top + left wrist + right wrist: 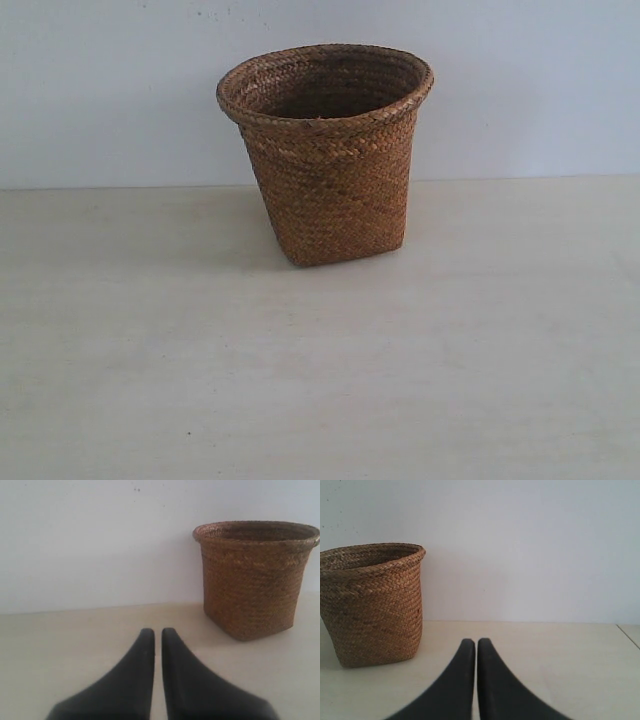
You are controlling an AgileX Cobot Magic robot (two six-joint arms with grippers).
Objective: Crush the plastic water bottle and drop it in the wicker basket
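The brown wicker basket (pixel 328 150) stands upright at the back of the pale table, close to the wall; it shows too in the left wrist view as the basket (pixel 255 577) and in the right wrist view as the basket (pixel 370 602). The plastic water bottle is out of view in every frame; what lies inside the basket is hidden. My left gripper (pixel 157 632) is shut with nothing between its dark fingers, high over the table and short of the basket. My right gripper (pixel 476 642) is shut and empty too. Neither arm appears in the exterior view.
A light wooden table (pixel 320 380) stretches in front of the basket. A plain white wall (pixel 110 90) rises right behind it. The table's edge (pixel 629 635) shows at one side in the right wrist view.
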